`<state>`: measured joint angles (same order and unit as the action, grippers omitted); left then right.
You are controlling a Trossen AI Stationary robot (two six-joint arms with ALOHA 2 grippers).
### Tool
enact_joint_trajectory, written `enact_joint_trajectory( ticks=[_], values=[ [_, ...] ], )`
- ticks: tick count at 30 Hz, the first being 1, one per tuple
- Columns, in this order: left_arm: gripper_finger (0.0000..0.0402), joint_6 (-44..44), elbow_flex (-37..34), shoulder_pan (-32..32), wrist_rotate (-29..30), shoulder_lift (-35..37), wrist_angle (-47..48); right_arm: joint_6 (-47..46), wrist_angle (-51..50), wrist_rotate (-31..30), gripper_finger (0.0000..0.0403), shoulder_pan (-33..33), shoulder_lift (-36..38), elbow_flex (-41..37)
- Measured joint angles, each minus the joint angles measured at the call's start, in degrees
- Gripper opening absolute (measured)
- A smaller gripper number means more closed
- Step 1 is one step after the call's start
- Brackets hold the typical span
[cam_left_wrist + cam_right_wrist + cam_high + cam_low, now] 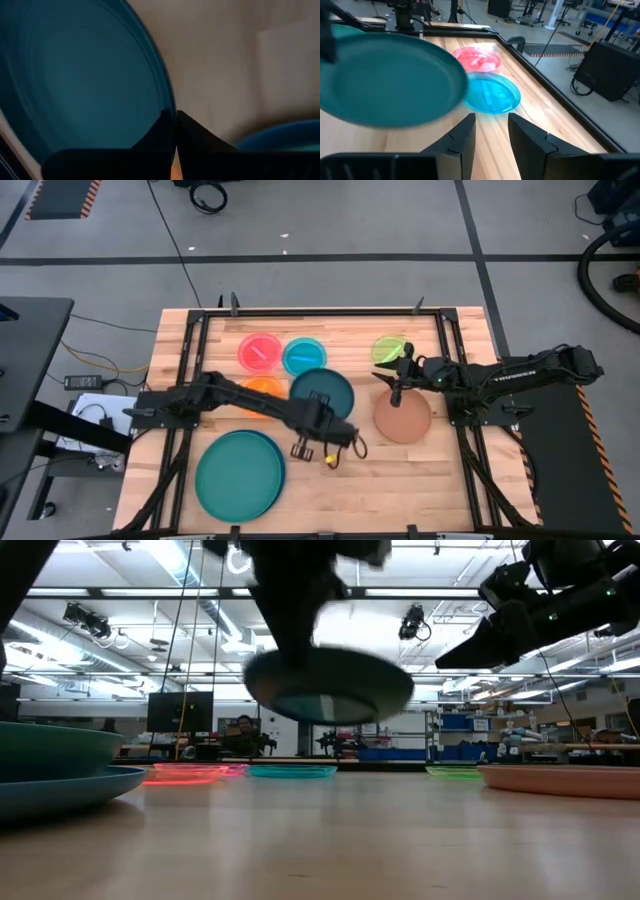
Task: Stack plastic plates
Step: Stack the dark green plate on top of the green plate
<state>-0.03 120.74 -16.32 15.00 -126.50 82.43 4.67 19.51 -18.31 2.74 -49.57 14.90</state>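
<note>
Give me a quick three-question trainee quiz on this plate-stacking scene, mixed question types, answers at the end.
1. True or false: the left gripper holds the medium dark teal round plastic plate in the air above the table.
2. Which plate lies under the large teal round plastic plate at the near left? A) large blue round plastic plate B) small lime green round plastic plate C) small translucent pink round plastic plate
3. Fill in: the right gripper, fingers apart and empty, hovers near the medium ______ round plastic plate.

Key: 1 true; 2 A; 3 terracotta-brown.
</note>
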Motion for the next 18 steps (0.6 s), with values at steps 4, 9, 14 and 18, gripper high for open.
enact_joint_trajectory(
  ticks=[4, 9, 14, 18],
  values=[
    [0.0012, -12.3, 5.1, -4.7, -0.9, 0.0, 5.1, 0.0, 1.5, 0.4, 0.0125, 0.0, -0.1, 0.0],
    [0.0012, -26.9, 8.5, -11.4, -3.1, 0.0, 7.4, 0.0, 2.9, 2.8, 0.0125, 0.0, -0.1, 0.0],
    [0.0012, -41.2, 8.4, -18.0, -6.1, 0.0, 7.6, 0.7, 6.1, 3.6, 0.0125, 0.0, -0.1, 0.0],
    [0.0012, -55.8, 8.2, -22.9, -6.2, 0.0, 7.6, 3.0, 9.2, 5.2, 0.0125, 0.1, -0.1, 0.0]
  ],
)
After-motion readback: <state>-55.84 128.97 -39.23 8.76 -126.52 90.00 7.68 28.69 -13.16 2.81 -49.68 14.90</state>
